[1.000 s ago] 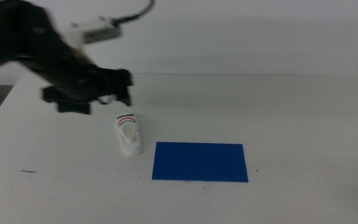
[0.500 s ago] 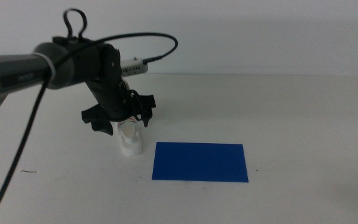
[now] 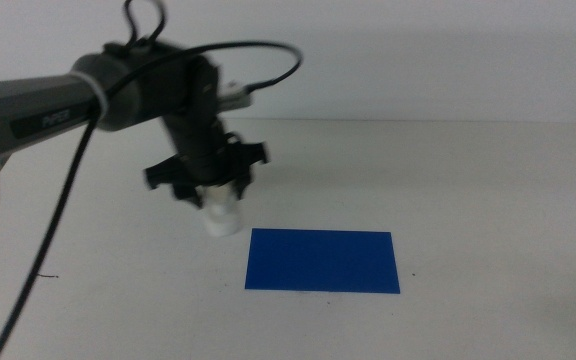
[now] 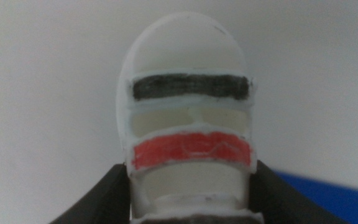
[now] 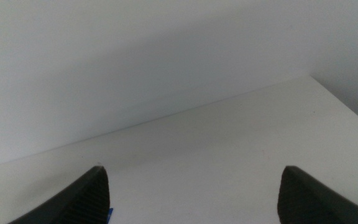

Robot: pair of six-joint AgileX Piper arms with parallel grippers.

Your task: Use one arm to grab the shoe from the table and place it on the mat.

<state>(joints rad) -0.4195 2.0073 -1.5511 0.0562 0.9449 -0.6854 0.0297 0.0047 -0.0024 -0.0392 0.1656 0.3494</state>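
Your left gripper (image 3: 208, 190) sits right over the shoe (image 3: 221, 212), and in the left wrist view its fingers (image 4: 107, 196) flank the shoe (image 4: 188, 118) on both sides, pressed against the sole beside the straps — narrow, holding it by the look of it. The shoe is on the table (image 3: 468, 180), just beside the far-left corner of the blue mat (image 3: 322, 260) and not yet on it; whether it has cleared the surface you cannot tell from here.

To do this step well, make sure the grip is firm on the thick sole rather than the straps, then lift straight up before travelling. The mat is close, so a short sideways carry should do — keep the shoe level and set it down toward the mat's middle, not the edge nearest you.

The right gripper (image 5: 194, 186) waits off to the side, its fingers spread wide and holding nothing.

As for writing, pale lettering runs along the left arm (image 3: 48, 110) in the middle view, too blurred to read. The shoe carries no label, only dark and red straps.
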